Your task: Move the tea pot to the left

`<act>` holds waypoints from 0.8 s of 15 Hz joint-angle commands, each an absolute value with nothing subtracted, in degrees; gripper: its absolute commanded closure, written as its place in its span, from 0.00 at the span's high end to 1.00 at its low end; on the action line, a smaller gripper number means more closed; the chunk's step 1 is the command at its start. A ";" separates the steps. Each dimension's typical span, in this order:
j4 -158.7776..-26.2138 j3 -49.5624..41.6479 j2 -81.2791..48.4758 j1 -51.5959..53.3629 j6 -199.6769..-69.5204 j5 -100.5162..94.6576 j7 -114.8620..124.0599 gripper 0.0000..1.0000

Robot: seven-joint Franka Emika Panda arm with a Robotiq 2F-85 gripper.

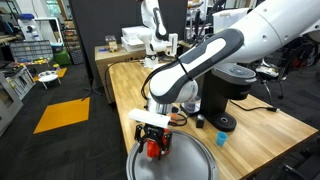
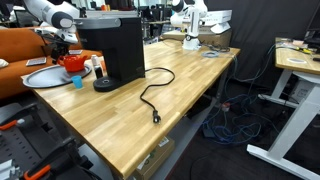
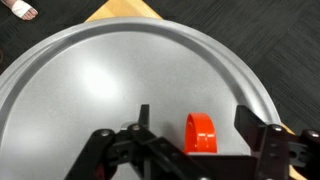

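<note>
The red-orange tea pot (image 1: 154,149) stands on a round grey tray (image 1: 190,162) at the near end of the wooden table; it also shows in an exterior view (image 2: 72,63). My gripper (image 1: 152,133) hangs right over it. In the wrist view only the pot's red loop handle (image 3: 200,138) shows, upright on the tray (image 3: 100,70). My gripper (image 3: 194,118) is open, with one finger on each side of the handle and a gap on both sides. The pot's body is hidden under the gripper.
A black coffee machine (image 1: 222,92) stands just beside the tray, also seen in an exterior view (image 2: 112,45). A small blue cup (image 1: 222,140) and a black disc sit at its foot. A black cable (image 2: 150,97) lies across the wooden table (image 2: 190,90).
</note>
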State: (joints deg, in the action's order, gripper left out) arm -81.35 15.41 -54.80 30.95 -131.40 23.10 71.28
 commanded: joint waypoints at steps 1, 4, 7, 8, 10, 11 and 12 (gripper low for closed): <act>-82.01 16.90 -53.90 30.36 -129.86 22.86 70.04 1.00; -83.68 17.08 -52.02 30.44 -129.90 22.73 69.60 1.00; -85.71 17.65 -49.86 29.72 -130.62 23.02 67.20 1.00; -86.73 17.73 -48.80 29.58 -130.75 22.88 66.06 1.00; -89.91 18.41 -46.21 28.82 -131.62 23.47 62.78 1.00; -92.10 19.01 -44.57 28.22 -132.26 24.08 60.74 1.00; -94.42 19.77 -42.81 27.49 -132.89 24.91 58.58 1.00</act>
State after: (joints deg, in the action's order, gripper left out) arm -86.52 17.30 -48.30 30.21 -130.61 23.15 64.40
